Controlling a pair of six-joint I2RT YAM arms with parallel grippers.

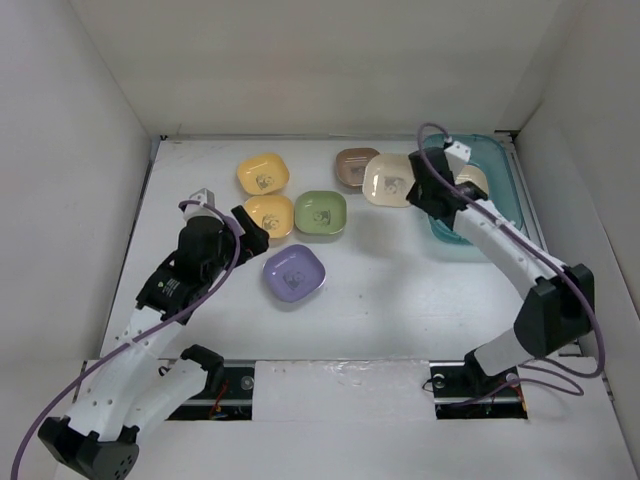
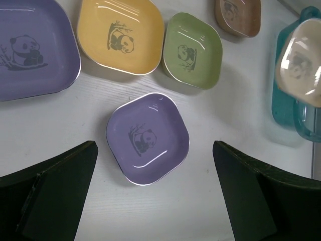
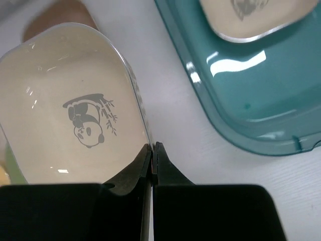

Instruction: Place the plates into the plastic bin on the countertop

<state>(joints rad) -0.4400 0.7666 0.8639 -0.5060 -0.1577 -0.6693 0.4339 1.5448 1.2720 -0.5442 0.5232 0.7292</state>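
Note:
My right gripper (image 3: 153, 150) is shut on the rim of a beige plate (image 3: 70, 115) and holds it just left of the teal plastic bin (image 3: 261, 115). The top view shows the gripper (image 1: 415, 186), plate (image 1: 388, 180) and bin (image 1: 497, 165). Another beige plate (image 3: 251, 17) lies in the bin. My left gripper (image 2: 155, 201) is open and empty, hovering near a lavender plate (image 2: 147, 138), also seen from above (image 1: 294, 273). The white countertop (image 1: 400, 290) holds two yellow plates (image 1: 262, 173) (image 1: 269, 215), a green one (image 1: 320, 213) and a brown one (image 1: 352, 163).
The left wrist view shows a second lavender plate (image 2: 30, 47) close at the upper left, hidden under the left arm in the top view. White walls close in the countertop on three sides. The bin sits in the far right corner.

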